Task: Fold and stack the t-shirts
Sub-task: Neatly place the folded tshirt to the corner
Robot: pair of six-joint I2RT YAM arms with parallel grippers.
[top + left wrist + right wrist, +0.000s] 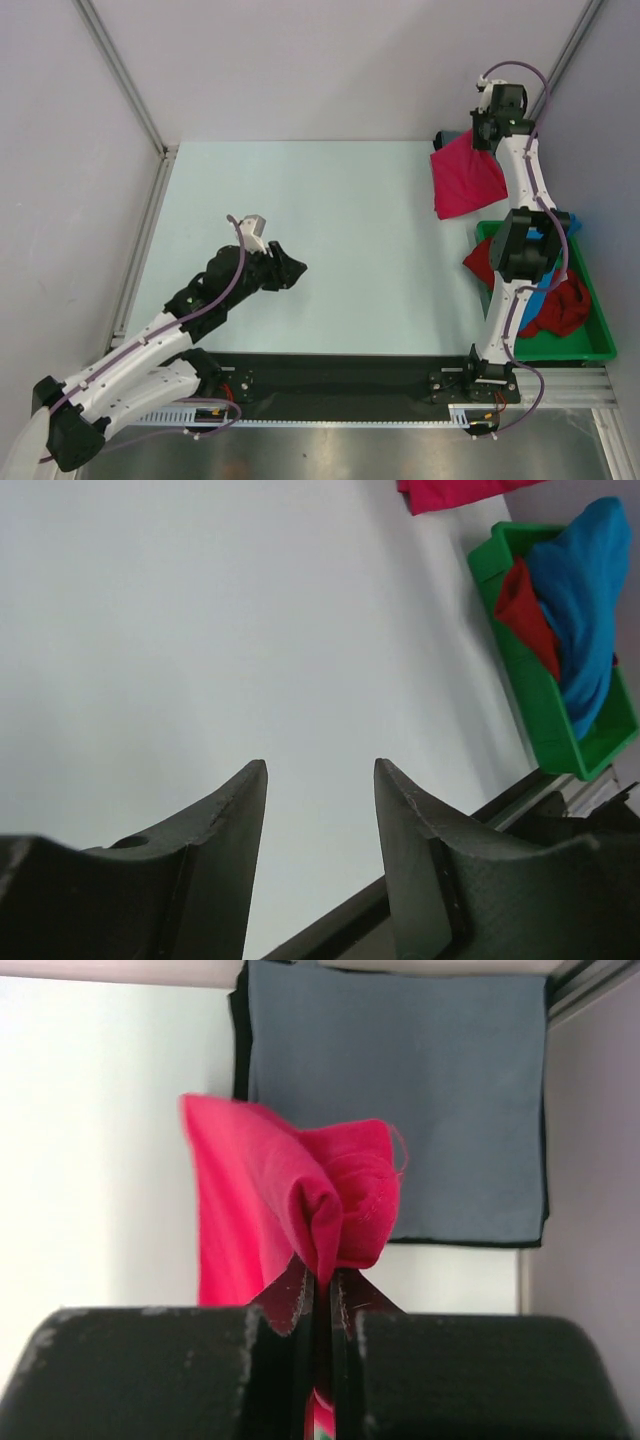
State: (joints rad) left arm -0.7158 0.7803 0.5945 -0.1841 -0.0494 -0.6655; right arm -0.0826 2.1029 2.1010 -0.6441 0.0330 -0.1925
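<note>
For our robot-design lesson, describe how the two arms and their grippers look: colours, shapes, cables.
Both the left arm and right arm have white link shells joined by black joint housings, with a thin purple cable looping alongside. The left gripper and right gripper are black, each with two tapering fingers.

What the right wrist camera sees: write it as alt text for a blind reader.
The right gripper is shut on a bunched fold of the bright pink-red t-shirt, over the pale table. Behind it lies a grey-blue t-shirt folded into a flat square.
</note>
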